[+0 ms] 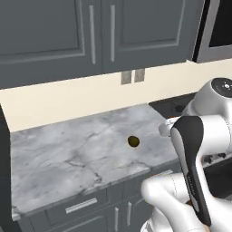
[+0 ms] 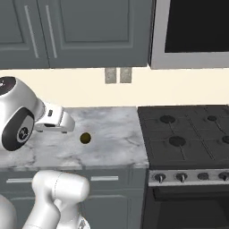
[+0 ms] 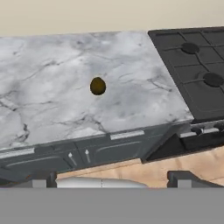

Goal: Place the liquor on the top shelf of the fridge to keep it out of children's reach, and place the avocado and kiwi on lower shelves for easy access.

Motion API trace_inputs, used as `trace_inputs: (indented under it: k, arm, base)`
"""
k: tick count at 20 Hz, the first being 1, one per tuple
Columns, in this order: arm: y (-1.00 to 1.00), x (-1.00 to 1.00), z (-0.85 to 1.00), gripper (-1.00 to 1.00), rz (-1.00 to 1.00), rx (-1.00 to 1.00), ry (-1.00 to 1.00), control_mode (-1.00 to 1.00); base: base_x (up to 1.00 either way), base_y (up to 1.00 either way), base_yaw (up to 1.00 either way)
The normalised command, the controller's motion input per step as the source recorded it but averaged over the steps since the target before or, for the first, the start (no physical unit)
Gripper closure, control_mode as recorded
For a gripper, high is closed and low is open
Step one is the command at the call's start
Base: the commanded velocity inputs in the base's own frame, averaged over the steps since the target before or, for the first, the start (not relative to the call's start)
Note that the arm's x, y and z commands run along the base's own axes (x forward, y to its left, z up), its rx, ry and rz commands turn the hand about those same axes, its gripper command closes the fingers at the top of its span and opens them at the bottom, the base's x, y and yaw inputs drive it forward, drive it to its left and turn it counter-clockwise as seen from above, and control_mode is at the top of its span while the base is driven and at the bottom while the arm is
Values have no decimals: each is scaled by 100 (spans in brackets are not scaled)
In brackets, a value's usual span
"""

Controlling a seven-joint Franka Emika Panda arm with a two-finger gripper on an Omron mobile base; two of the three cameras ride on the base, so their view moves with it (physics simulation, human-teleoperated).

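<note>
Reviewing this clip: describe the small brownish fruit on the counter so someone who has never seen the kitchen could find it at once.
Start at the grey marble counter left of the black stove, under the dark grey wall cabinets. Near the counter's middle, toward the stove side, lies the kiwi. It is a small, round, olive-brown fruit lying by itself on the pale marble, touching nothing.

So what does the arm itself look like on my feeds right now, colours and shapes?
The arm is glossy white with rounded, bulbous joint housings and a long black panel running down one link. A round dark grey cap with small markings tops one joint. In the right base view, a black disc with a small white mark sits on the housing. The fingertips are small, dark grey and blocky. No cables show.
</note>
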Motion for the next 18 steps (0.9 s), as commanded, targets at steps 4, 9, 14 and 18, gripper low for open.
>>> trace_inputs:
  k: [4, 9, 14, 18]
  arm:
    - [0, 0, 0, -100, 0, 0, 0, 100]
    - [0, 0, 0, -100, 0, 0, 0, 100]
    - [0, 0, 0, -100, 0, 0, 0, 100]
    - [0, 0, 0, -100, 0, 0, 0, 100]
  base:
    - [80, -30, 40]
    - [44, -41, 35]
    - [1, -36, 26]
    - [-4, -40, 17]
